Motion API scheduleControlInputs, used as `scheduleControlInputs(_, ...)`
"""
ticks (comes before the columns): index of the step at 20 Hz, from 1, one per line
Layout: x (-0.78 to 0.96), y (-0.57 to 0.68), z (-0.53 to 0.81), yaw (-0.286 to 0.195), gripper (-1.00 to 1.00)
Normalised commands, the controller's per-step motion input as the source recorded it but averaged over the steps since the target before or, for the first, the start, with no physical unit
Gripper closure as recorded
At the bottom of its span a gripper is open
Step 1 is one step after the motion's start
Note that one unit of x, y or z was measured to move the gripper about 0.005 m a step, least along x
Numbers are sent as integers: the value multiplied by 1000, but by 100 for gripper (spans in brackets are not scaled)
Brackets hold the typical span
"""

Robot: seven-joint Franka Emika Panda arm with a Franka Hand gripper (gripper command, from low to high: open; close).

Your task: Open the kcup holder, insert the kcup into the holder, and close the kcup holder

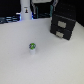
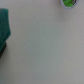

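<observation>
On the exterior view's left, the robot arm's white base (image 1: pixel 25 12) with a dark marking stands at the far edge of the table (image 1: pixel 20 60). The gripper hangs toward the middle of the far edge.

Near the centre of the exterior view, slightly to its left, the kcup (image 1: pixel 32 47) stands upright on the bare table surface with its round green top facing up. Nothing touches it.

On the exterior view's right, the kcup holder (image 1: pixel 63 27) rests on the table, well apart from the kcup. Both front panels sit flush with the body, so the drawers appear closed. The pod slots are not visible. The holder's long axis runs obliquely across the view, with the front panels facing the near left.

The gripper is partly visible at the top edge of the exterior view. The wrist view shows mostly bare table, a teal fingertip (image 2: pixel 5 27) at one edge, and the kcup (image 2: pixel 67 3) cut off at the picture's corner. Only one fingertip is visible, so how far the gripper is spread, and whether it holds anything, cannot be told.

Judgement: the opening step is not yet done. The governing relation is that the camera looks down near the kcup, while the holder lies away toward the exterior view's right. The coming move calls for travel to a drawer handle.
</observation>
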Motion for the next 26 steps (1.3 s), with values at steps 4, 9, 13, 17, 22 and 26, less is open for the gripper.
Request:
scheduleControlInputs(4, -353, 443, 28, -132, -100)
scheduleControlInputs(9, -366, 503, 17, -143, -100)
scheduleControlInputs(13, -241, 629, 10, -177, -100)
scheduleControlInputs(17, -178, 666, -17, -191, -100)
scheduleControlInputs(22, -142, 674, -66, -184, -100)
scheduleControlInputs(26, -146, 664, -121, -182, -100)
